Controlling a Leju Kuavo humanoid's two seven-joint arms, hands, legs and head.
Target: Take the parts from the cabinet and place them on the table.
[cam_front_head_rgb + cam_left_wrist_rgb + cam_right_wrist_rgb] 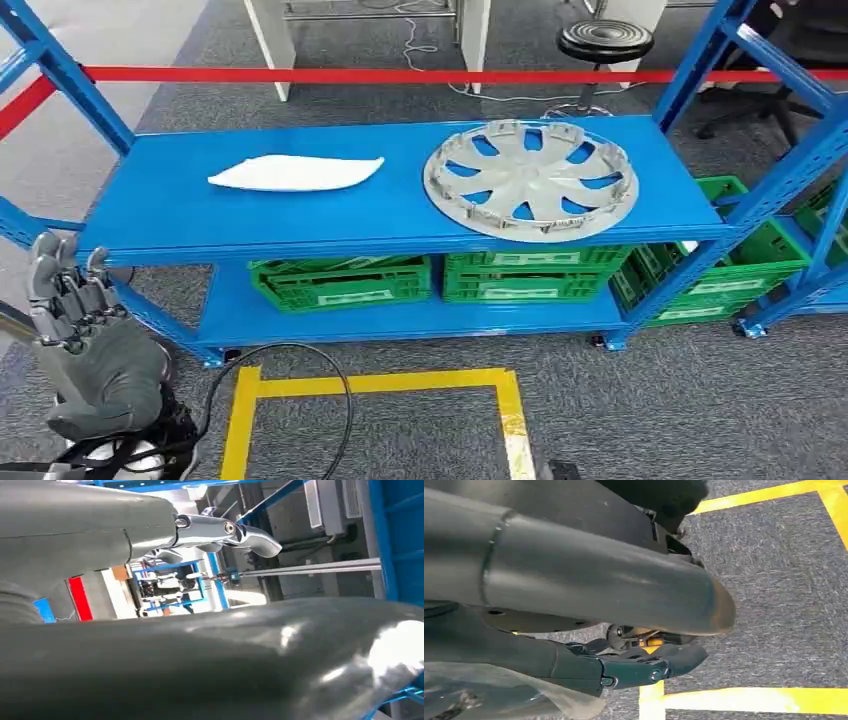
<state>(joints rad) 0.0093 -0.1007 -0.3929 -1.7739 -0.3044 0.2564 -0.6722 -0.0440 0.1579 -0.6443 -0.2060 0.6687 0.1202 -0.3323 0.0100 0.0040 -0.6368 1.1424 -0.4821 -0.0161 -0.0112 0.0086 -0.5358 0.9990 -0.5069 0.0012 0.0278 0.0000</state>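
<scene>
The robot's right hand (589,615), with its thick grey thumb and darker fingers (664,665) lying apart and nothing between them, hangs over speckled grey carpet (774,595) marked with yellow tape lines (754,700) that meet at a corner.

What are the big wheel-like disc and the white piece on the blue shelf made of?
The wheel cover looks like moulded plastic with a matte silver-grey painted finish: thin spokes and small clips around its rim suggest this, though metal cannot be ruled out. The white part looks like smooth plastic, thin and gently curved. The shelf appears to be blue-painted metal.
</scene>
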